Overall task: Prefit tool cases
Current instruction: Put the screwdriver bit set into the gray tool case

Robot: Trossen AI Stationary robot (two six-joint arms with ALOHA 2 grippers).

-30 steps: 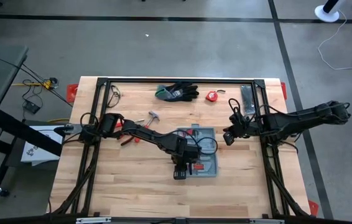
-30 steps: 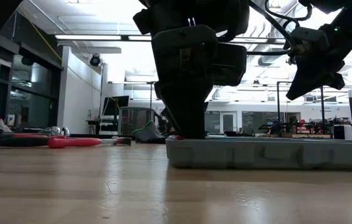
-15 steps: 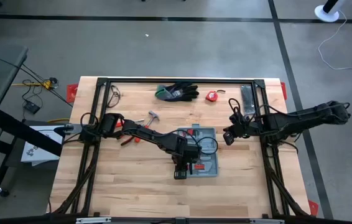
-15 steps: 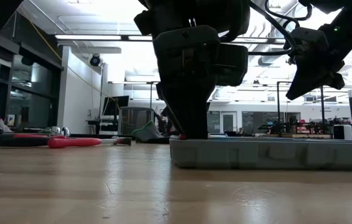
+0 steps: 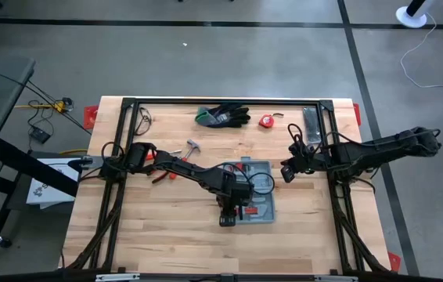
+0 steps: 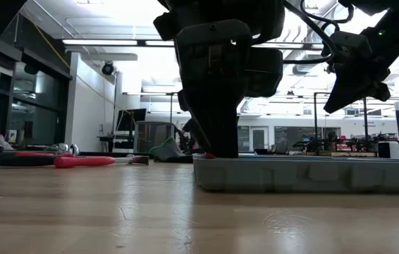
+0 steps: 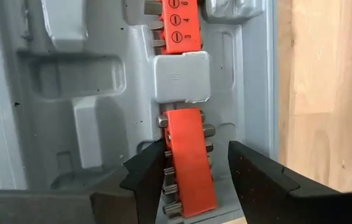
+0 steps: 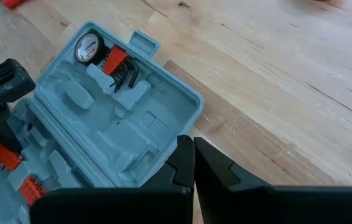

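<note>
A few marks read — among them a 3 and a 4 on the orange bit holder [image 7: 178, 22].

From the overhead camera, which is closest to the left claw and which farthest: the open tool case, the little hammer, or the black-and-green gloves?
Measured from the left gripper:
1. Tool case: the gripper is right over its near-left part.
2. Hammer: left of the case, farther back.
3. Gloves: at the table's far edge.

Grey-blue plastic tool case [image 5: 254, 200] lies open and flat on the table, approx. mid-table, slightly right and toward the near edge. Inside: moulded recesses w/ orange-red bit holders [image 7: 189, 160] seated along one side, plus a roll of black tape at the far end.
</note>
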